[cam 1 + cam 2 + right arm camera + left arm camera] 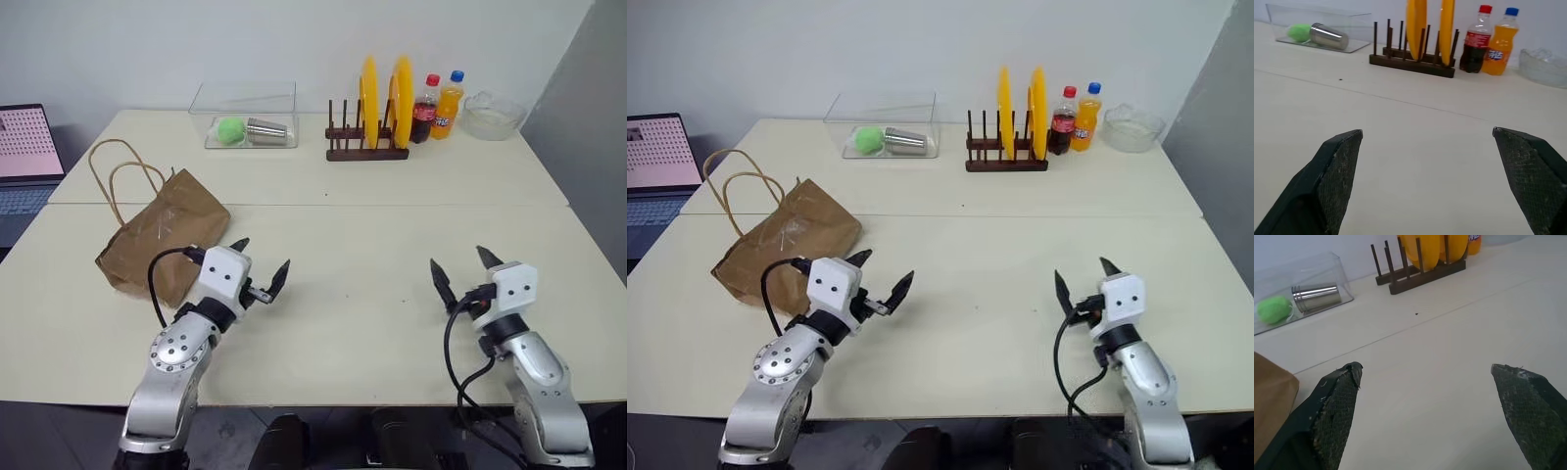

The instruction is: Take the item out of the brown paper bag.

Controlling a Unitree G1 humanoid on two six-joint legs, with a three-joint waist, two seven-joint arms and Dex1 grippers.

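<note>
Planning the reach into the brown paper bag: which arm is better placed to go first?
Probably left. The left gripper, open, hovers right beside the brown paper bag; the right gripper is far across the table.

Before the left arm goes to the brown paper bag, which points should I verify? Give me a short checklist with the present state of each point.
1. Left gripper open with nothing between its fingers: ok.
2. Right gripper open with nothing between its fingers: ok.
3. Creased kraft-brown paper bag lying on the cream table, close beside the left gripper: ok.
4. Bag's two thin tan loop handles lying away from the gripper, not in its way: ok.
5. Which way the bag's mouth faces and whether it is open: cannot tell.
6. The item inside the bag: cannot tell, the paper hides it.
</note>
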